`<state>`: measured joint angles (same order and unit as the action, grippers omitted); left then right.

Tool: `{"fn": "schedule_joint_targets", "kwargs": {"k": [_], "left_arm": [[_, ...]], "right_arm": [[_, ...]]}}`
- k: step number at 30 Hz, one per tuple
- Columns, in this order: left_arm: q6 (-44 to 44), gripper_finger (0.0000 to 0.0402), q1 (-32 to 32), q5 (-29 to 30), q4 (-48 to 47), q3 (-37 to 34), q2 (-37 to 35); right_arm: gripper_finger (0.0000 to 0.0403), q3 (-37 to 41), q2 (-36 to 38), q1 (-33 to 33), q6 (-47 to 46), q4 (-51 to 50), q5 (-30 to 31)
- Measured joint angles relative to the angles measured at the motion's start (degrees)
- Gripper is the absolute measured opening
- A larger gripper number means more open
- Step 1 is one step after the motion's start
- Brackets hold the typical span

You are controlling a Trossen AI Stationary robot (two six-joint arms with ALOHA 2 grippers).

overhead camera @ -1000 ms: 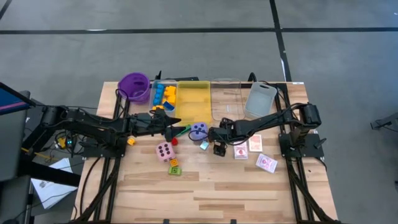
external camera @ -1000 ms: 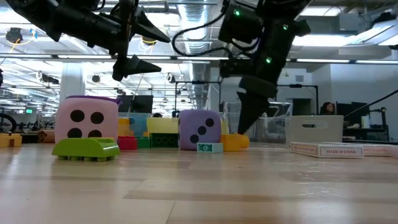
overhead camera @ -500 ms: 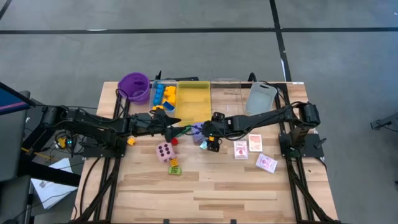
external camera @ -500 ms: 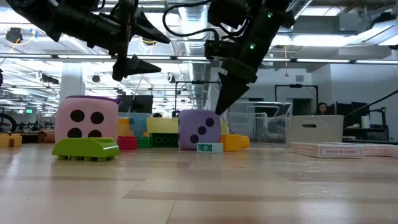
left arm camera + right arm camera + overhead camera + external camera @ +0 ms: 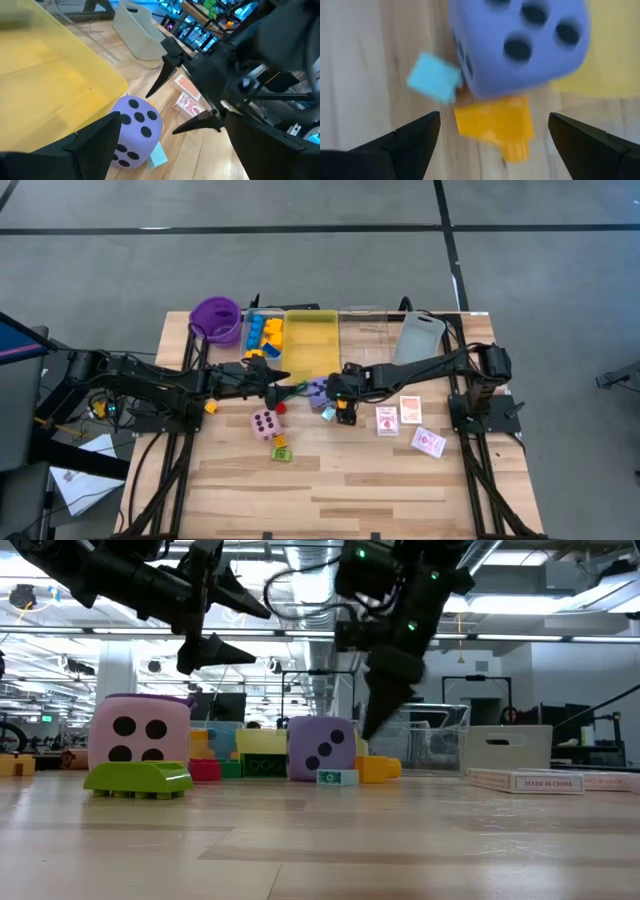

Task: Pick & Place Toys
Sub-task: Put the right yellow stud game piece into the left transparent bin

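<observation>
The purple die (image 5: 318,388) rests on the table in front of the yellow tray (image 5: 312,345), with a teal block (image 5: 435,77) and a yellow block (image 5: 495,122) against its near side. My right gripper (image 5: 494,118) (image 5: 340,404) hangs open above them, pointing down, its fingers on either side of the yellow block, touching nothing. My left gripper (image 5: 288,388) (image 5: 172,120) is open and empty just left of the purple die, above the table. The pink die (image 5: 265,423) and a green block (image 5: 281,450) lie nearer the front.
At the far edge stand a purple cup (image 5: 216,318), a clear tray holding blue and yellow blocks (image 5: 262,332), another clear tray (image 5: 362,340) and a grey tray (image 5: 418,340). Three red-patterned cards (image 5: 410,412) lie on the right. An orange block (image 5: 211,407) lies on the left.
My right gripper has gone toward the table's left edge, from beside the cards to over the purple die and the yellow block, staying open. The toys have kept their places.
</observation>
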<state>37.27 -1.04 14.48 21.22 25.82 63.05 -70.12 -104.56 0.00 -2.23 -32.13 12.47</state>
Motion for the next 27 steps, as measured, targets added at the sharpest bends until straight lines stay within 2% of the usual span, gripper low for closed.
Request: {"fn": "schedule_joint_targets", "kwargs": {"k": [7,12,22,27], "left_arm": [[2.0,0.0351,0.0,0.0,0.1,0.0,0.0],[2.4,0.0351,0.0,0.0,-0.1,0.0,0.0],[2.5,0.0351,0.1,0.0,-0.2,0.0,0.0],[2.5,0.0351,0.1,0.1,-0.2,0.0,0.0]], "right_arm": [[0.0366,0.4,-1.7,-1.5,7.8,0.0,4.1],[0.0366,0.4,-2.6,-2.9,8.6,2.4,2.9],[0.0366,0.4,-2.6,-3.3,8.5,3.9,0.9],[0.0366,0.4,-2.6,-2.2,2.6,4.5,-0.9]]}}
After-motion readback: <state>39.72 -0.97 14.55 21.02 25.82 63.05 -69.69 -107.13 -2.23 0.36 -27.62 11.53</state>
